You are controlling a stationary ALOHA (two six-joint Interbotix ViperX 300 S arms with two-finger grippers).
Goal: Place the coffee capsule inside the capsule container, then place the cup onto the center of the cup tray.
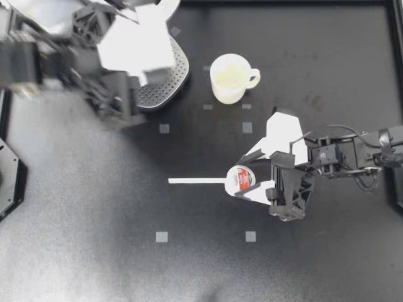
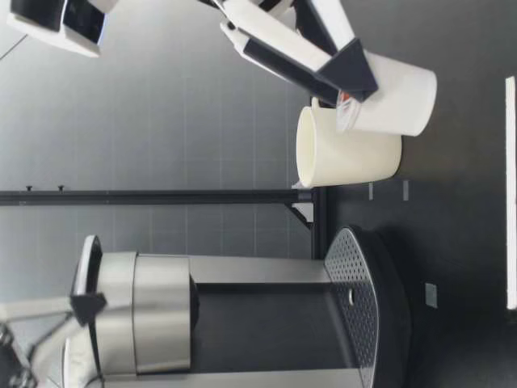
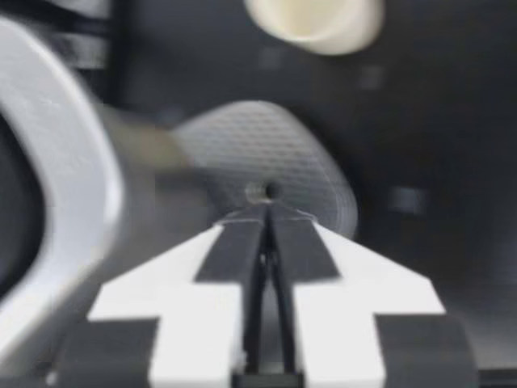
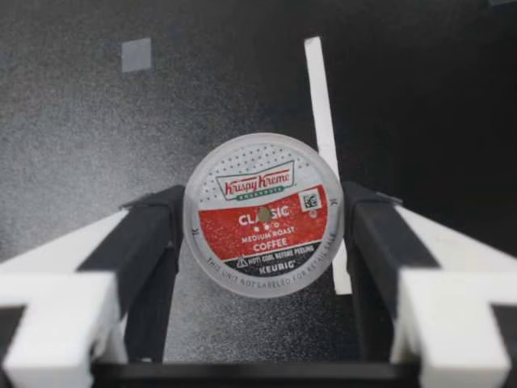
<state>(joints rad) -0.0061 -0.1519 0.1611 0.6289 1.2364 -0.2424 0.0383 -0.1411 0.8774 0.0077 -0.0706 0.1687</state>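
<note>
Top view: my right gripper [image 1: 244,178] clamps the coffee capsule [image 1: 240,178] between the tabletop's middle and right edge. My left gripper [image 1: 126,100], pinched shut and empty, hovers by the cup tray [image 1: 160,91]. Best to carry the capsule steadily, skirting the cup [image 1: 230,77].

— Is there any print to be found?
— Only on the lid [image 4: 263,216] of the coffee capsule [image 1: 242,178]. The right wrist view shows it plainly: a framed name on the white upper part, then a red band [image 4: 262,225] with several lines of white lettering, then a dark strip [image 4: 260,265] of white letters along the lower rim.
— Any signs or codes?
— A small square code [image 4: 308,200] sits at the band's upper corner, and there is a tiny warning triangle [image 4: 241,263] on the dark strip.
</note>
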